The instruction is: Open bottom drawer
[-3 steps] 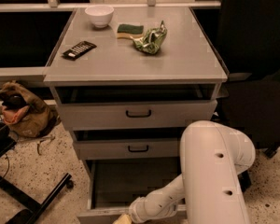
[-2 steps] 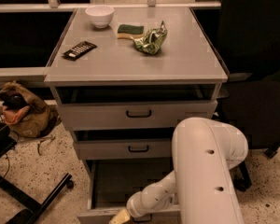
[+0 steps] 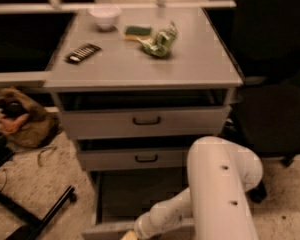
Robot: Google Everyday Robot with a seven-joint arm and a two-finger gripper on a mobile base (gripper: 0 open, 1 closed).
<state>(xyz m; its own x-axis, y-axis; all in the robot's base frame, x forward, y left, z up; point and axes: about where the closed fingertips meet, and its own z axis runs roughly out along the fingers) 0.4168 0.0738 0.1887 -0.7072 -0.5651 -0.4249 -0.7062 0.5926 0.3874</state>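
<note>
Downward swung the arm (image 3: 217,189), gripper (image 3: 129,235) at the bottom drawer (image 3: 135,196) front, grip impossible to tell; a skewed pull could jam it.

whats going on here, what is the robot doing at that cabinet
A robot arm reaches down to the bottom drawer of the cabinet, which stands well out, dark interior showing. The gripper is at the drawer's front edge, at the picture's bottom. The top drawer and middle drawer sit further in. A bowl and a sponge lie on top.
</note>
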